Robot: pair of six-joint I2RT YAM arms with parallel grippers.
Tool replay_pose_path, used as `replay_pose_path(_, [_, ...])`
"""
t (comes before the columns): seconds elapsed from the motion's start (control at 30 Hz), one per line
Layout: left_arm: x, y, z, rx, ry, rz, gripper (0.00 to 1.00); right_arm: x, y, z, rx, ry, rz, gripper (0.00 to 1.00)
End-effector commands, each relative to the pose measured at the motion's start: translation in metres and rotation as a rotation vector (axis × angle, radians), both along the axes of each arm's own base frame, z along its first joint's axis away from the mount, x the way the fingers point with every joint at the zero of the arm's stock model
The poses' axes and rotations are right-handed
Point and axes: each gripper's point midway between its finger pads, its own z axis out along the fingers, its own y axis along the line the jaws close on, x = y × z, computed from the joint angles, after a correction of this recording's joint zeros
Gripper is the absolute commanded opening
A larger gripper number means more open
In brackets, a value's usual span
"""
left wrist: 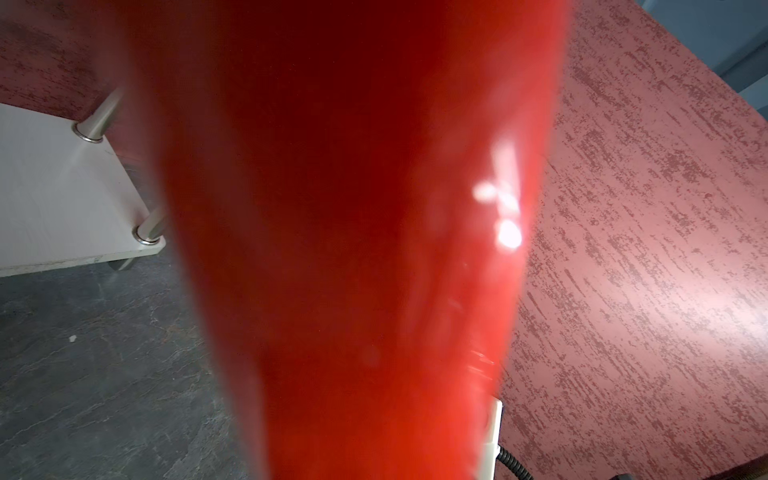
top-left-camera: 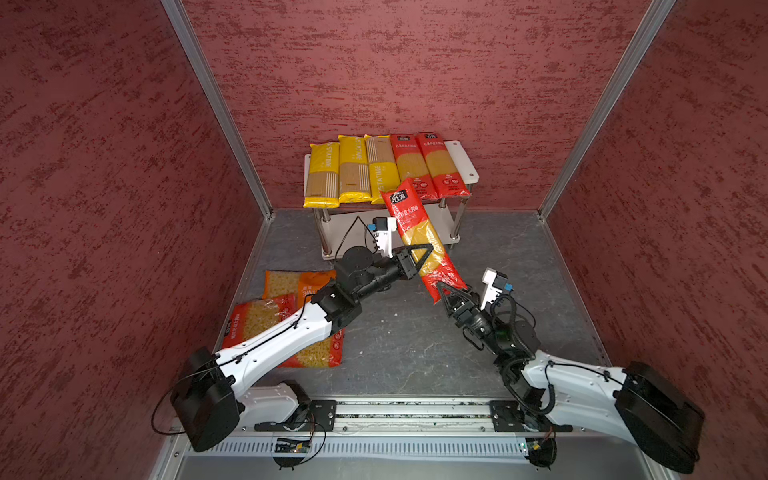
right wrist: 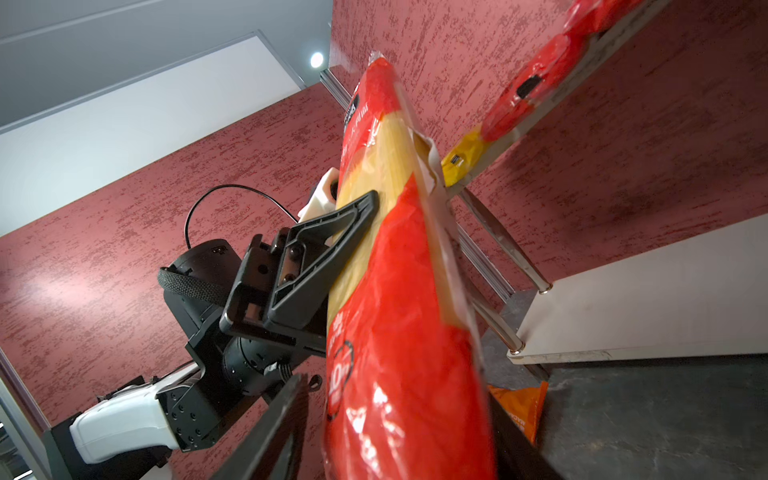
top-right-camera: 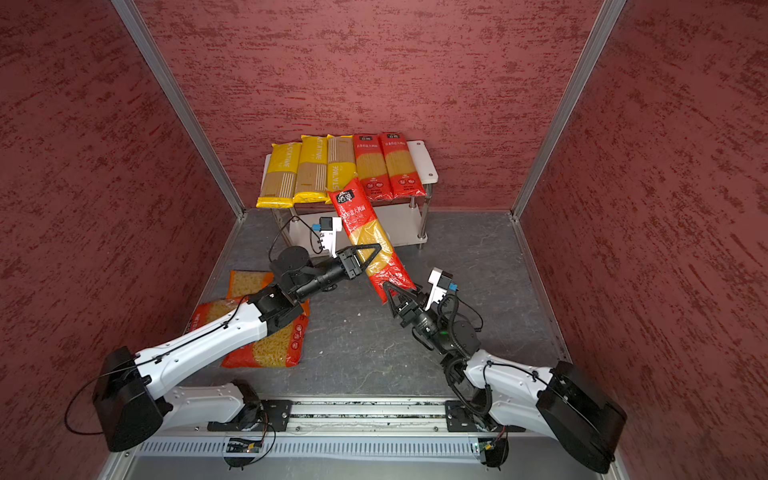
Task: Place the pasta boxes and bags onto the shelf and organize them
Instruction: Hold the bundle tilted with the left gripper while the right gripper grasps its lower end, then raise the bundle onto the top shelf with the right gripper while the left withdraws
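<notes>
Right jaws stand wide around the low end of the red spaghetti bag (top-left-camera: 409, 224); I cannot tell if they squeeze it. Left jaws pinch its middle, holding it tilted in front of the shelf (top-left-camera: 463, 162). Next, I think, it must be lifted onto the bare end of the top board. The low board is mostly hidden.
</notes>
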Motion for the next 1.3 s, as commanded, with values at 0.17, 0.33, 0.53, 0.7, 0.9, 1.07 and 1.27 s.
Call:
replay_pose_path(0.17, [-0.014, -0.007, 0.061, -0.146, -0.144, -0.073, 0.13, -0.002, -0.001, 0.036, 0.109, -0.083, 0.005, 0.55])
replay_pose_path(0.33, [-0.016, -0.010, 0.058, -0.131, -0.143, -0.088, 0.17, -0.001, -0.002, 0.034, 0.129, -0.078, 0.007, 0.37])
replay_pose_path(0.53, [-0.016, -0.010, 0.057, -0.122, -0.148, -0.086, 0.26, -0.001, -0.006, 0.035, 0.149, -0.081, -0.005, 0.19])
replay_pose_path(0.7, [-0.015, -0.009, 0.054, -0.104, -0.150, -0.080, 0.39, 0.000, -0.007, 0.034, 0.150, -0.077, -0.014, 0.13])
replay_pose_path(0.9, [-0.017, -0.004, 0.036, -0.033, -0.134, -0.059, 0.51, 0.009, -0.012, 0.052, 0.101, -0.097, -0.096, 0.09])
replay_pose_path(1.07, [-0.023, 0.009, 0.018, 0.005, -0.111, -0.022, 0.55, 0.020, -0.006, 0.070, -0.007, -0.117, -0.141, 0.06])
replay_pose_path(1.27, [-0.029, 0.024, -0.004, 0.042, -0.080, 0.018, 0.57, 0.037, -0.015, 0.098, -0.036, -0.151, -0.191, 0.00])
